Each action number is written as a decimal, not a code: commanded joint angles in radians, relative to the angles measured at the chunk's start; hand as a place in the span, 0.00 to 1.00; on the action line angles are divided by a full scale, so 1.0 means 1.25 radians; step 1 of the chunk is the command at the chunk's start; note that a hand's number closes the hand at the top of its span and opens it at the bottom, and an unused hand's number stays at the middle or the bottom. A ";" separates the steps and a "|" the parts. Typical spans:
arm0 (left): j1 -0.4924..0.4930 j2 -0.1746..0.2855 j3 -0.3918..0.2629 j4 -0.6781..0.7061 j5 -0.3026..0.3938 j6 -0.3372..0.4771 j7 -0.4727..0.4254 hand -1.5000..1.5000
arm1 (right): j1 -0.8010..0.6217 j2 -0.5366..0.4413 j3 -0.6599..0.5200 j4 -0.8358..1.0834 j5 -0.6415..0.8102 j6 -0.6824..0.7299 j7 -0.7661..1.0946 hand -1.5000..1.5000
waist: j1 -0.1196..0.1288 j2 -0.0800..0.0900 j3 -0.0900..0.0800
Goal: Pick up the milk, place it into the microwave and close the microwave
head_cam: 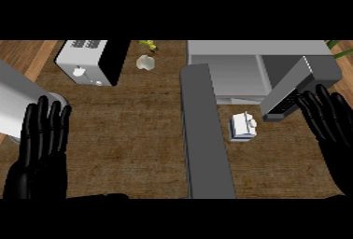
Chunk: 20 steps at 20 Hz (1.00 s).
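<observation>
- Right hand (329, 122): open, fingers straight, holding nothing, at the counter's right edge, just beside the microwave's keypad panel.
- Left hand (40, 144): open too, fingers up, empty, near the left edge.
- Milk (243, 127) stands on the counter (131, 135), right of a long grey bar (205, 144), in front of the open microwave (231, 70).
- The counter is dark brown and wood-grained.
- A toaster (82, 63) and a white vase (144, 62) sit along the back edge.
- Paler wood floor (21, 53) shows past the back-left corner.
- Print on the milk is too small to read.
</observation>
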 commanded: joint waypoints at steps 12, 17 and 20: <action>0.409 0.078 0.005 -0.163 0.159 -0.110 -0.191 0.00 | 0.154 0.020 -0.001 -0.039 0.098 0.081 -0.093 0.00 | 0.008 -0.001 0.000; 0.501 0.067 -0.023 -0.140 0.156 -0.138 -0.301 0.00 | 0.175 0.058 0.024 0.005 0.171 0.072 -0.155 0.00 | 0.008 -0.001 0.000; 0.534 0.078 -0.029 -0.201 0.152 -0.135 -0.282 0.00 | 0.170 0.059 0.018 0.030 0.181 0.071 -0.171 0.00 | 0.006 -0.001 0.000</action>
